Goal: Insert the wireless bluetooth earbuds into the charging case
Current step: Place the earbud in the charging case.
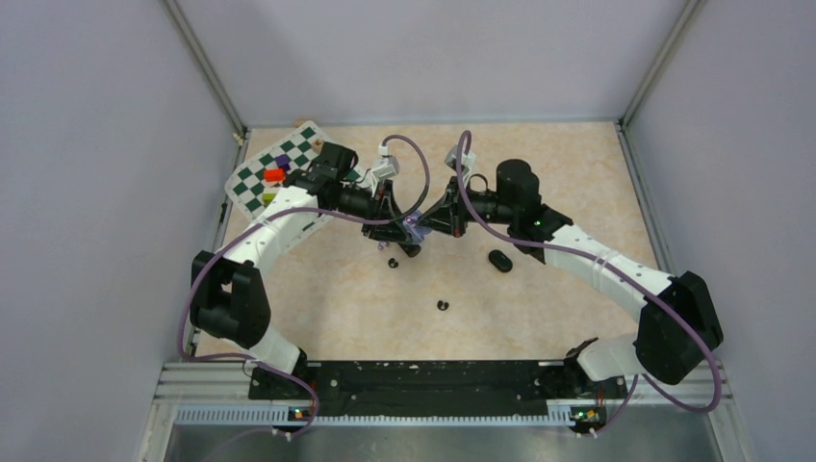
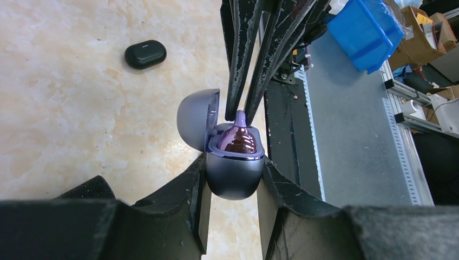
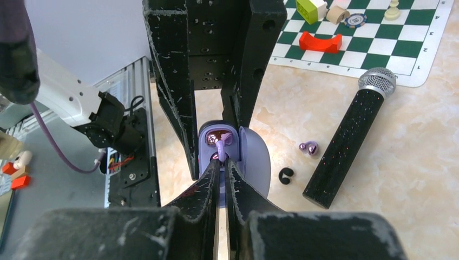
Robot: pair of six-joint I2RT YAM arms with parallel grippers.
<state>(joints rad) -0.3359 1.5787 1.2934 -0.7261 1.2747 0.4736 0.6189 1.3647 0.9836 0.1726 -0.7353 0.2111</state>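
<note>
My left gripper (image 2: pixel 234 163) is shut on the base of a purple charging case (image 2: pixel 234 181) with its lid (image 2: pixel 196 120) open, and holds it above the table. My right gripper (image 3: pixel 222 161) is shut on a pale purple earbud (image 3: pixel 221 147) and holds it at the case's open top (image 3: pixel 218 134). From the left wrist view the earbud (image 2: pixel 240 117) touches the glossy inner tray. In the top view the two grippers meet at the case (image 1: pixel 414 229). A second purple earbud (image 3: pixel 309 147) and a black earbud (image 3: pixel 285 175) lie on the table. Another black earbud (image 1: pixel 443 306) lies nearer the arm bases.
A closed black case (image 1: pixel 499 261) lies right of the grippers and also shows in the left wrist view (image 2: pixel 145 54). A black microphone with a silver head (image 3: pixel 349 141) lies beside the loose earbuds. A green chessboard mat (image 1: pixel 279 168) with small pieces is at the back left.
</note>
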